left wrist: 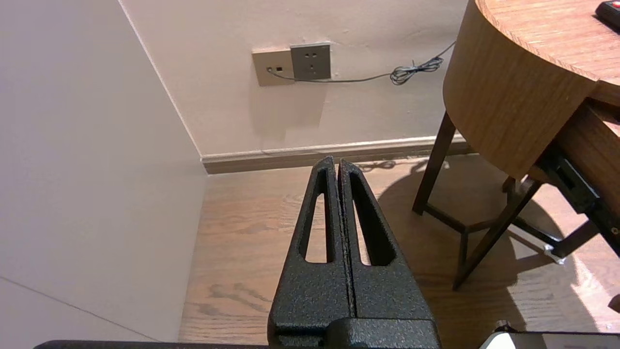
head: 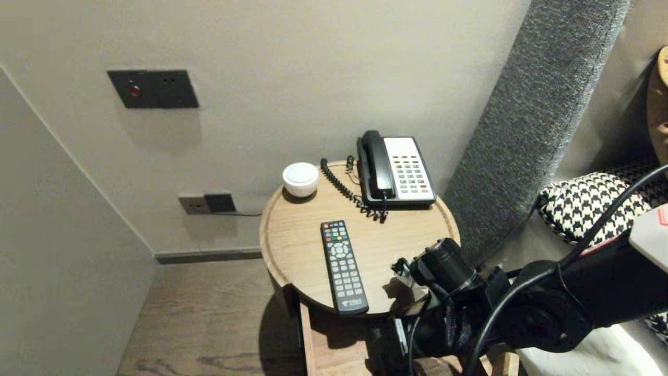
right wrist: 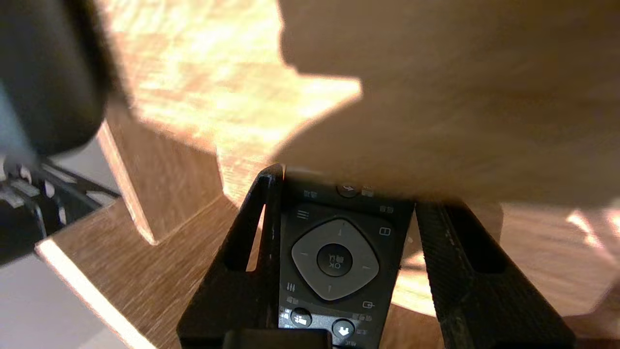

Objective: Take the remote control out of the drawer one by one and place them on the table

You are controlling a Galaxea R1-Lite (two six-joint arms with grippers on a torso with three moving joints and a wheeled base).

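Right gripper (right wrist: 346,194), at the table's (head: 292,245) front edge, pinches a remote (right wrist: 334,257) across its long sides. The remote is likely light, rigid and slick; hold mid-body. Left gripper (left wrist: 338,167), beside the table, is pressed together.

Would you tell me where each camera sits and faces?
Head view: up high, looking down on the round table, phone, tabletop remote; right arm shows.
Left wrist view: low, facing the wall socket; shut left gripper shows.
Right wrist view: close to the table's wood; right gripper grips held remote.
Head and left wrist share table and socket.
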